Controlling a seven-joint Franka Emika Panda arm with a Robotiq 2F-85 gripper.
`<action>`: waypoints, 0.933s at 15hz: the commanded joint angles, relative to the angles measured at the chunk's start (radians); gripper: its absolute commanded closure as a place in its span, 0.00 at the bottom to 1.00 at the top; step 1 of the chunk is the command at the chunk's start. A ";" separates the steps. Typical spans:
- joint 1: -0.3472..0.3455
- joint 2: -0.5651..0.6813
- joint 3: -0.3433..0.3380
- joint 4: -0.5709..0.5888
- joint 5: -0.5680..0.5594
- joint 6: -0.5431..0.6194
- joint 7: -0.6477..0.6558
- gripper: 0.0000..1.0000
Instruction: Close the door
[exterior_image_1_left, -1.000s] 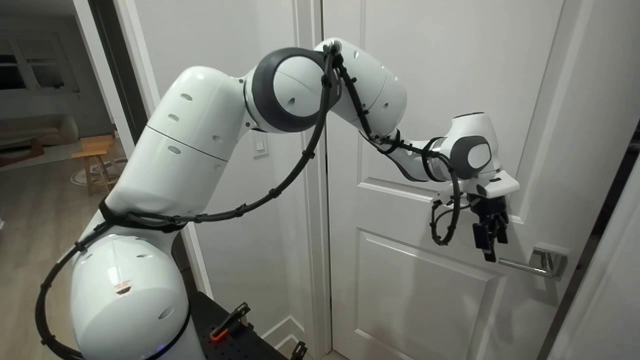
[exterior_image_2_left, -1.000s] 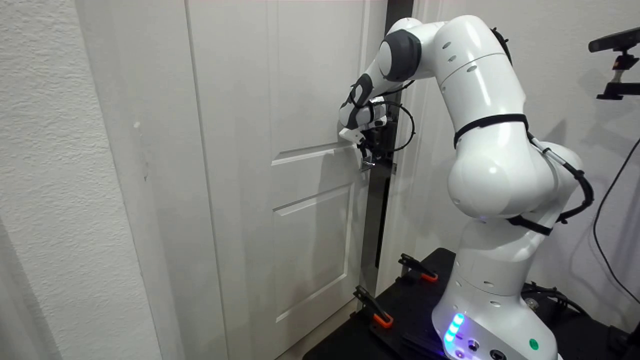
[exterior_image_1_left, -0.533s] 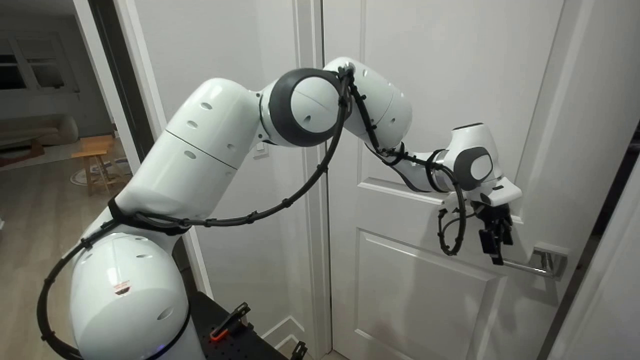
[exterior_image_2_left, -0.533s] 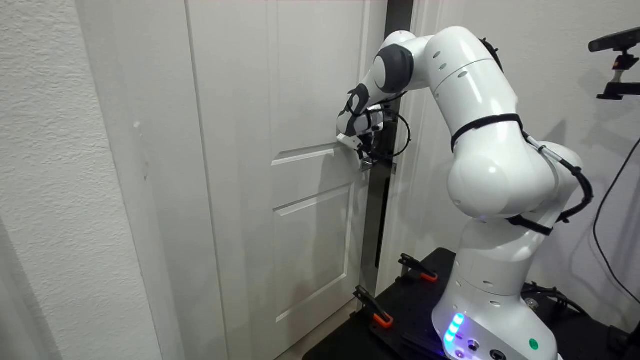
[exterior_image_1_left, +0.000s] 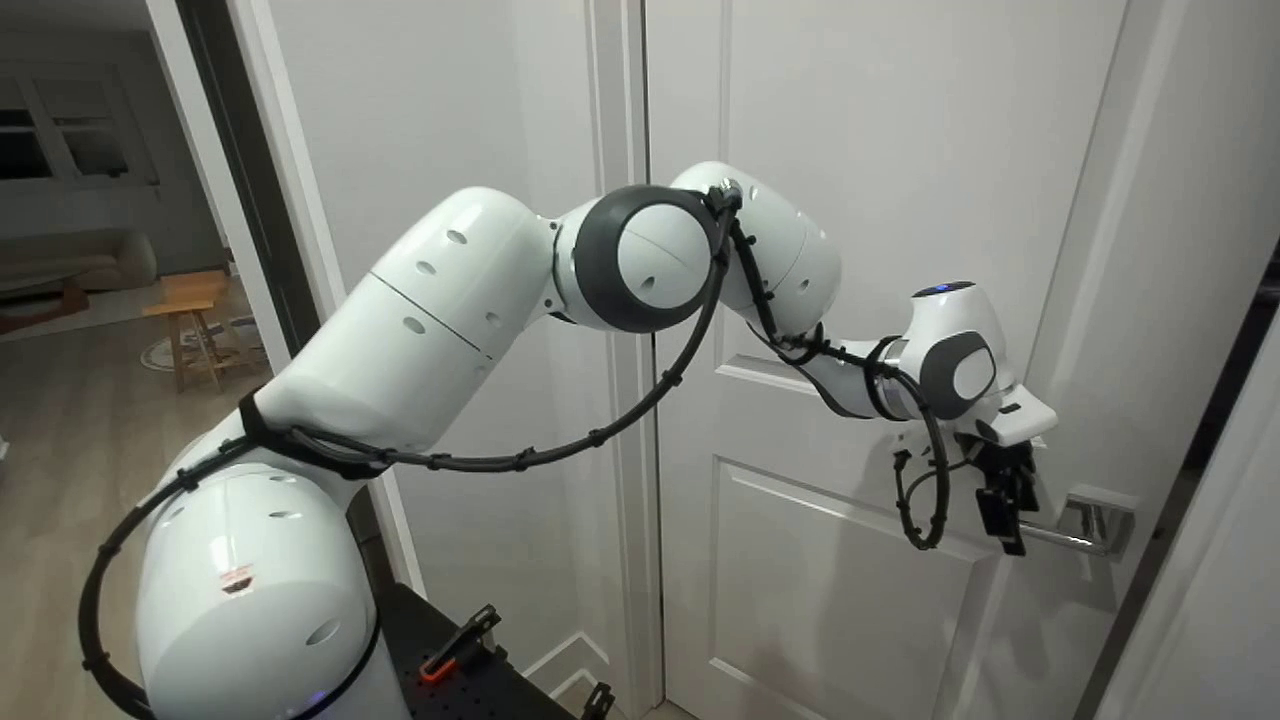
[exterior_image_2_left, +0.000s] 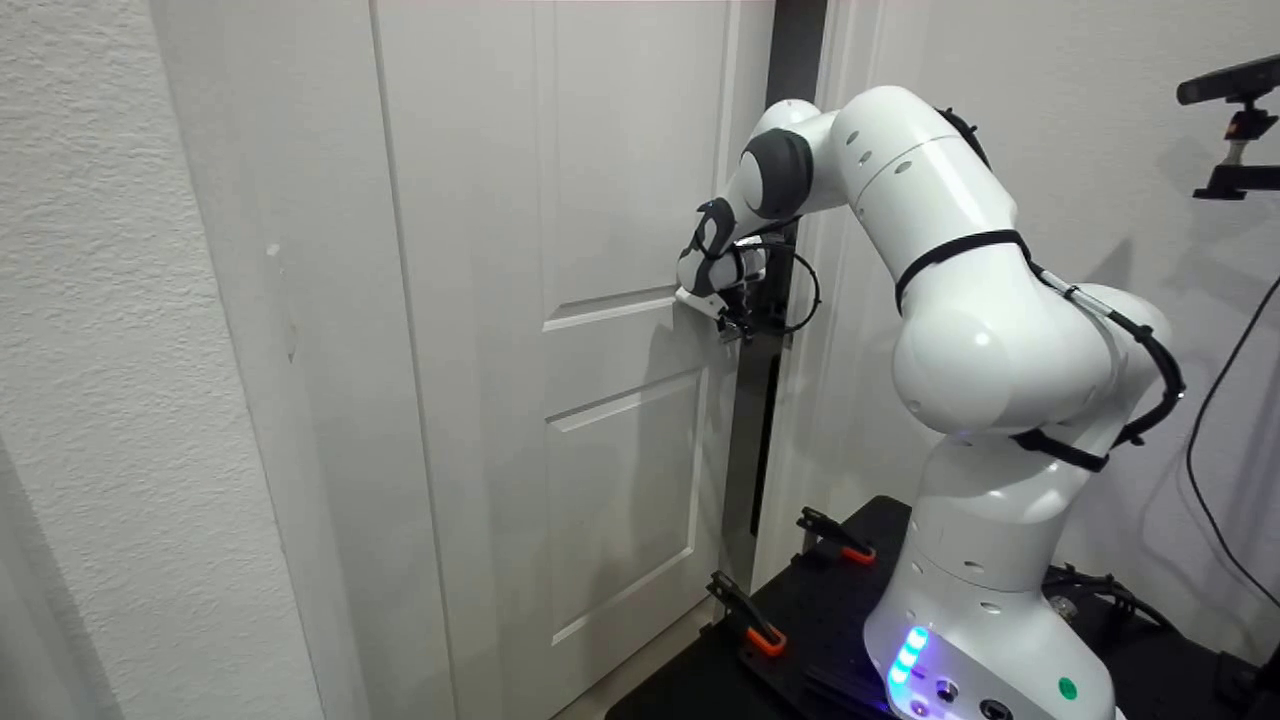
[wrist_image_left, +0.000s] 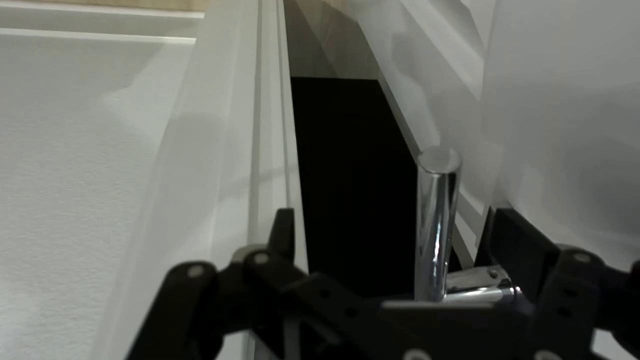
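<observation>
The white panelled door (exterior_image_1_left: 840, 580) also shows in an exterior view (exterior_image_2_left: 620, 490) and at the right of the wrist view (wrist_image_left: 560, 130). A dark gap shows between its handle edge and the white frame. Its silver lever handle (exterior_image_1_left: 1070, 540) appears large in the wrist view (wrist_image_left: 435, 235). My gripper (exterior_image_1_left: 1003, 525) is open, pointing down at the lever's free end. In the wrist view its fingers (wrist_image_left: 392, 230) stand apart, with the lever between them, closer to the right finger. That finger is between lever and door face. Contact cannot be told. In an exterior view the gripper (exterior_image_2_left: 735, 320) partly hides the handle.
The white frame strip (exterior_image_2_left: 800, 470) and the wall stand beside the gap. The arm's base stands on a black table (exterior_image_2_left: 670, 690) with orange-tipped clamps (exterior_image_2_left: 766, 640). A mounted camera (exterior_image_2_left: 1235, 80) is at the right. A cable loop (exterior_image_1_left: 925, 540) hangs beside the gripper.
My arm has lowered and reached out further. My gripper has moved down and slightly toward the handle, and its tips now overlap the lever's free end. The door and handle have not visibly moved.
</observation>
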 joint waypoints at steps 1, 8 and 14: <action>-0.019 0.056 -0.003 0.070 0.054 0.018 -0.065 0.00; -0.037 0.112 -0.005 0.121 0.108 0.006 -0.107 0.11; -0.038 0.128 -0.013 0.148 0.129 -0.007 -0.090 0.64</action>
